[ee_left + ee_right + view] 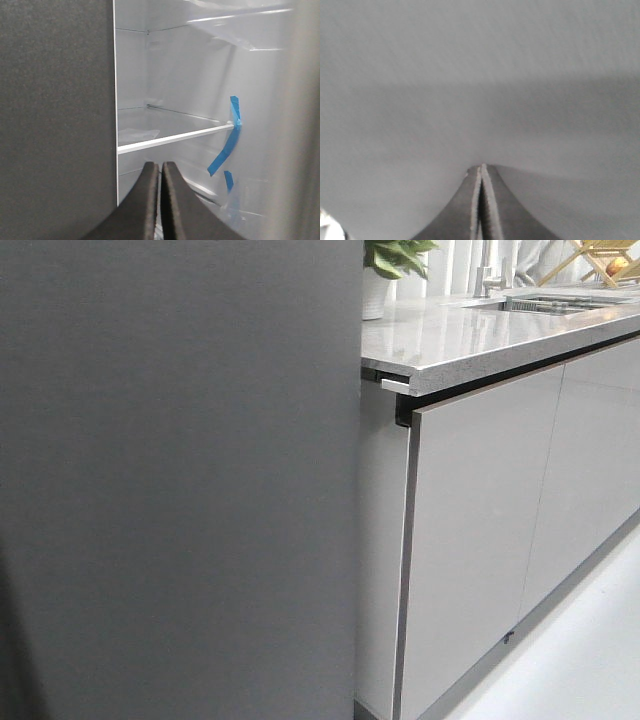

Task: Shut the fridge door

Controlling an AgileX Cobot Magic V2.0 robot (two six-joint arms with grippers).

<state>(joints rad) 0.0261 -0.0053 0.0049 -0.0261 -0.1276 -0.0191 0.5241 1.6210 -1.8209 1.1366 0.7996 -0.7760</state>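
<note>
The fridge door (pixel 180 470), a matte dark grey slab, fills the left half of the front view; neither gripper shows there. In the left wrist view my left gripper (pixel 160 167) is shut and empty. It points into the white fridge inside, where a shelf (pixel 175 137) and blue tape strips (pixel 227 145) show, just beside a dark grey panel (pixel 55 115). A blurred pale edge (pixel 300 125) runs down the other side. My right gripper (pixel 481 167) is shut, its tips at a plain grey surface (pixel 480 75); I cannot tell whether they touch it.
Right of the door stand glossy light grey cabinet fronts (pixel 480 540) under a speckled stone counter (pixel 470 335). On the counter are a potted plant (pixel 385 265) and a sink (pixel 550 302). Pale floor (pixel 580 660) shows at the lower right.
</note>
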